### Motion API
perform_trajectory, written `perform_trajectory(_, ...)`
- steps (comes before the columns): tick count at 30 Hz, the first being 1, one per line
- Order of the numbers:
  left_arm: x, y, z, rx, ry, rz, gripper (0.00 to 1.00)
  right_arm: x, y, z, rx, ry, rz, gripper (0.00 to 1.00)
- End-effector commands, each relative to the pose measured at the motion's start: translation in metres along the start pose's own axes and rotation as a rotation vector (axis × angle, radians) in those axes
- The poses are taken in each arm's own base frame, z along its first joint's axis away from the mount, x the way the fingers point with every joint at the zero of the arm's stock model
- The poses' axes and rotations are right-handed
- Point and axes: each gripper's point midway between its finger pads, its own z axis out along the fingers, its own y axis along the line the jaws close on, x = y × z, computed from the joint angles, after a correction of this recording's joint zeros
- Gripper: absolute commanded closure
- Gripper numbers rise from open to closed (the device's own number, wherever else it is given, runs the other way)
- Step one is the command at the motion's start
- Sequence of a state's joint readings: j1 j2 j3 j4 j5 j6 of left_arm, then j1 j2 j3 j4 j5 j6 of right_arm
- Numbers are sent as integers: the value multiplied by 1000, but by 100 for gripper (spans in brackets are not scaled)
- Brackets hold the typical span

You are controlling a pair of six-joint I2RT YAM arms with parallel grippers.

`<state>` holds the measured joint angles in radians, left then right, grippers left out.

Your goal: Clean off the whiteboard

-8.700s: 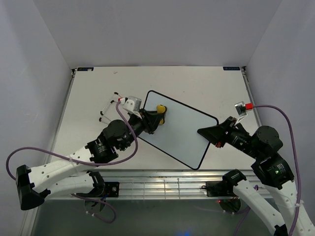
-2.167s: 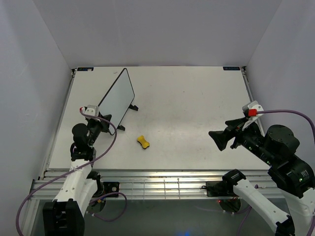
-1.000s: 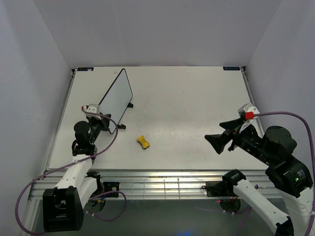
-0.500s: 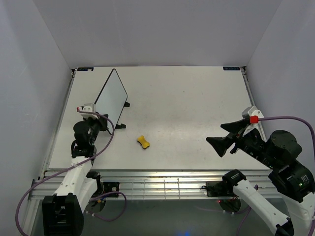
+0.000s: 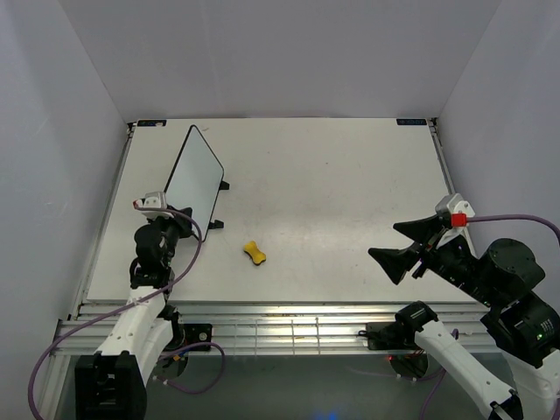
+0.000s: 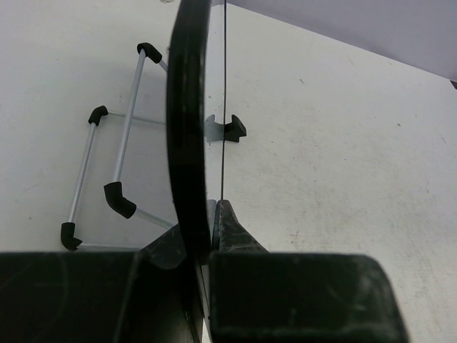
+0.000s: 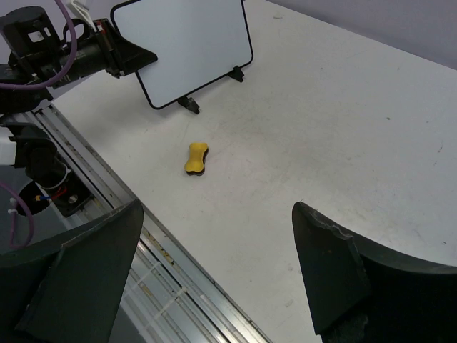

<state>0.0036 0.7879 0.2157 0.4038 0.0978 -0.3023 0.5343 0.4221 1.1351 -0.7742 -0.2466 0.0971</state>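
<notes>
Whiteboard stands nearly upright on its feet at the far left of the table, its near edge pinched by the left gripper. A yellow eraser lies to its right. The right gripper hovers near-right, fingers spread.

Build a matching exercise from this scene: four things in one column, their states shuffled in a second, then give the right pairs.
Things
1. whiteboard
2. yellow eraser
3. left tool
4. right tool

States
A. open, holding nothing
B. lying loose on the table
C. standing on its feet, visible face blank white
D. shut on a black rim

Pairs: 1-C, 2-B, 3-D, 4-A
</notes>
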Motion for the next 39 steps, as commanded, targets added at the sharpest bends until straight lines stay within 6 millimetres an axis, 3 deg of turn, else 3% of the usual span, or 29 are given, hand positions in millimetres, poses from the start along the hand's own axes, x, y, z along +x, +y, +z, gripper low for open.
perform_trajectory(1,30,44,-12,-210,84,30,92,-20,7,-5,-26,-79,-31,10)
perform_trajectory(2,34,34,-11,-182,99,40,90,-20,8,-5,-34,-80,-30,10)
perform_trajectory(11,62,20,-6,-150,233,134,82,-23,7,-14,-13,-109,-42,10)
perform_trajectory(13,64,22,-7,-166,236,143,70,-23,7,-14,-15,-108,-45,10)
perform_trajectory(19,60,20,-10,-160,207,147,70,-23,7,-14,-13,-109,-47,10)
perform_trajectory(28,58,13,-10,-145,203,161,60,-24,8,-15,-18,-114,-50,10)
perform_trajectory(29,58,11,-9,-138,206,165,56,-23,8,-15,-18,-114,-49,10)
perform_trajectory(30,59,10,-9,-132,214,164,23,-23,8,-15,-19,-112,-48,10)
perform_trajectory(31,57,8,-8,-125,213,164,2,-22,8,-14,-19,-109,-49,10)
perform_trajectory(39,47,11,-15,-158,160,131,2,-26,11,-16,-31,-120,-53,10)
